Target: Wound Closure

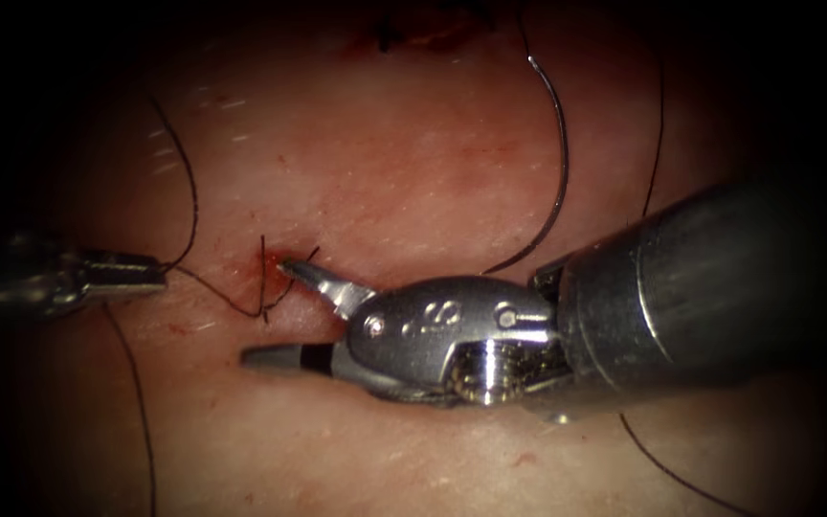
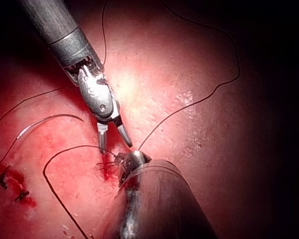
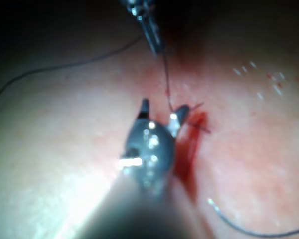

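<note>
The right pincer (image 1: 275, 311) stands wide open over the tissue (image 1: 413, 163), one jaw tip touching the small red spot of the stitch site (image 1: 270, 258) and the other lying just below it; it holds nothing. The left wrist view shows the same tool (image 2: 114, 142) with its two jaws spread apart above that red spot, and the right wrist view shows its jaws (image 3: 159, 112) parted as well.

The left pincer (image 1: 150, 273) lies at the left of the stitch site, closed on the thread (image 1: 217, 292), which runs taut from its tip to a small knot of crossing strands at the red spot. In the right wrist view the left tool (image 3: 152, 37) has the thread running straight from it down to the stitch.

The needle (image 1: 559, 144) lies loose on the tissue, well to the right of the stitch site and above the right tool's shaft, held by neither tool and not in the tissue. In the left wrist view it shows as a pale curved arc (image 2: 47, 122) flat on the tissue.

More thread loops across the tissue on both sides. Red fluid (image 1: 265, 251) marks the stitch site, and a darker stitched stretch of the cut (image 1: 423, 33) sits near the tissue's far edge.
</note>
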You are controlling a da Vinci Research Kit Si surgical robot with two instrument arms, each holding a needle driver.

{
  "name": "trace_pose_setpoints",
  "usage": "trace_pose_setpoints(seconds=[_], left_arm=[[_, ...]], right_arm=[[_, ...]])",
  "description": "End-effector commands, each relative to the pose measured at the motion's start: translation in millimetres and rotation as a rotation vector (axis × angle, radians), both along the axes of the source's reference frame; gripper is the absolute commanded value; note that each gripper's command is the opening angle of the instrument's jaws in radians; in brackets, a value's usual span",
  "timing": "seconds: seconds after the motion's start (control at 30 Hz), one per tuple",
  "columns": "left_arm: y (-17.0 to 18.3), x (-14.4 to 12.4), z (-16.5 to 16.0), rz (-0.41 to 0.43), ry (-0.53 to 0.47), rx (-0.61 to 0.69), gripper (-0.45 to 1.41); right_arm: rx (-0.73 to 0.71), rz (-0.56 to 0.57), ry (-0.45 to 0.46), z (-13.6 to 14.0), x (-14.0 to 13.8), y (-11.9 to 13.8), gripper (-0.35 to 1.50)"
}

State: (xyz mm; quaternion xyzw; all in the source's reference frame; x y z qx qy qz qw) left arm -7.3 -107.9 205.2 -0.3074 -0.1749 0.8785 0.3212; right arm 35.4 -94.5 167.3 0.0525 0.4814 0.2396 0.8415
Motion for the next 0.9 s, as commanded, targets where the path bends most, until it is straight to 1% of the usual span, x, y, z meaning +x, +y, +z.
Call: trace_pose_setpoints(seconds=[0.03,0.17,0.27,0.3,0.4,0.73,0.8,0.9], left_arm=[[-1.3,-1.0,-0.3,-0.004,-0.007,0.007,-0.45],[-0.6,-1.3,-0.6,-0.007,-0.010,0.003,-0.45],[-0.6,-1.4,-0.6,-0.010,-0.011,0.002,-0.45],[-0.5,-1.6,-0.6,-0.009,-0.012,-0.003,-0.45],[-0.4,-1.7,-0.7,-0.008,-0.010,-0.007,-0.45],[-0.4,-2.0,-1.1,-0.011,-0.011,-0.011,-0.45],[-0.3,-2.2,-1.1,-0.007,-0.013,-0.013,-0.45],[-0.3,-2.3,-1.1,-0.007,-0.015,-0.011,-0.45]], right_arm=[[0.003,0.003,0.002,0.4,1.4,-1.1,1.36],[-0.003,0.015,-0.007,1.7,2.9,-0.4,1.38],[-0.008,0.014,-0.013,2.1,3.3,-0.2,1.38],[-0.012,0.019,-0.018,2.8,4.0,0.0,1.38],[-0.009,0.011,-0.018,3.5,5.0,0.1,1.38],[-0.010,-0.003,-0.015,4.3,7.2,0.3,1.38],[-0.013,-0.016,-0.019,5.0,8.0,0.1,1.38],[-0.012,-0.019,-0.024,5.4,8.3,0.0,1.38]])
